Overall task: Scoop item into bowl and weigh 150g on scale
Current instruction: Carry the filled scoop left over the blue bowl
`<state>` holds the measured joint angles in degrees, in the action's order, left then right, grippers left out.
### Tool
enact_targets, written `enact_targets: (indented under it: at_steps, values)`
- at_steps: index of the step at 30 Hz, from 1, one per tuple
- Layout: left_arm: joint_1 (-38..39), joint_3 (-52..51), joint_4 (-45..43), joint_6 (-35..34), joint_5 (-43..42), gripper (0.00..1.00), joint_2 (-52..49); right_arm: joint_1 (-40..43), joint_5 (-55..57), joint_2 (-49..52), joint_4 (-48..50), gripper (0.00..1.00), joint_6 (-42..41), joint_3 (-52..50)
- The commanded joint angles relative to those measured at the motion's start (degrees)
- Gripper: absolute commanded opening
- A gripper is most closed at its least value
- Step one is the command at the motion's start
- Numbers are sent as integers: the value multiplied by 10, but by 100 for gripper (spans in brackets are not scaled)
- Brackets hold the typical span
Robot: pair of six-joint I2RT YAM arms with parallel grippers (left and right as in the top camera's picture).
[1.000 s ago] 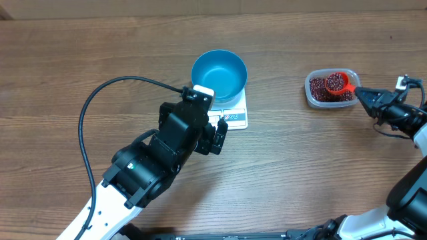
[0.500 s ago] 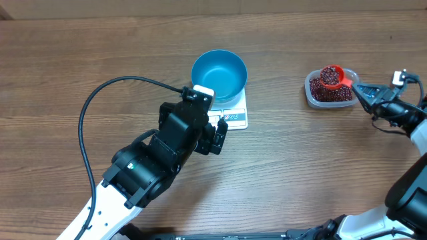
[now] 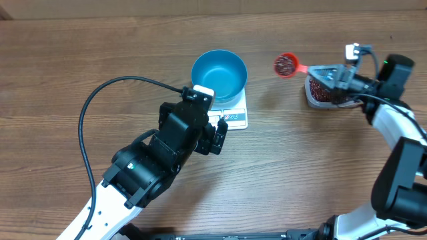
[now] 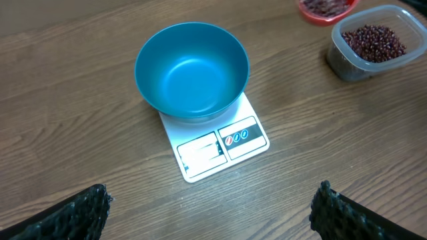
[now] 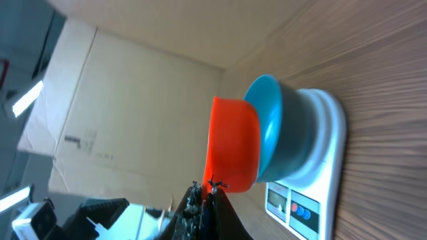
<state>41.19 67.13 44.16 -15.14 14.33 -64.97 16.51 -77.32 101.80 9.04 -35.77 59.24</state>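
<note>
The blue bowl stands empty on the white scale. My right gripper is shut on the handle of a red scoop heaped with dark red beans. The scoop hangs in the air between the bowl and the clear tub of beans, a little right of the bowl's rim. My left gripper stands open just in front of the scale, with bare table between its fingers.
A black cable loops over the table left of my left arm. Bare wooden table lies between the scale and my right arm. A cardboard wall shows behind the bowl in the right wrist view.
My right gripper has lifted the bean-filled scoop out of the tub and carried it left toward the bowl. The left arm, bowl and scale have not moved.
</note>
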Motion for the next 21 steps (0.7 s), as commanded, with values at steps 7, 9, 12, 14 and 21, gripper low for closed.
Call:
enact_targets:
  at_steps: [7, 9, 12, 14, 21]
  values:
    - [-4, 9, -2, -12, 0, 99, -4, -91, 67, 2, 50, 4, -49, 2]
    - [-4, 9, -2, -12, 0, 99, -4, -108, 88, 2, 51, 4, -49, 2]
    - [-4, 9, -2, -12, 0, 99, -4, -132, 116, 2, 65, 4, -47, 2]
    - [-4, 9, -2, -12, 0, 99, -4, -146, 128, 2, 82, 4, -43, 2]
    - [-4, 9, -2, -12, 0, 100, -4, -181, 168, 2, 97, 4, 67, 2]
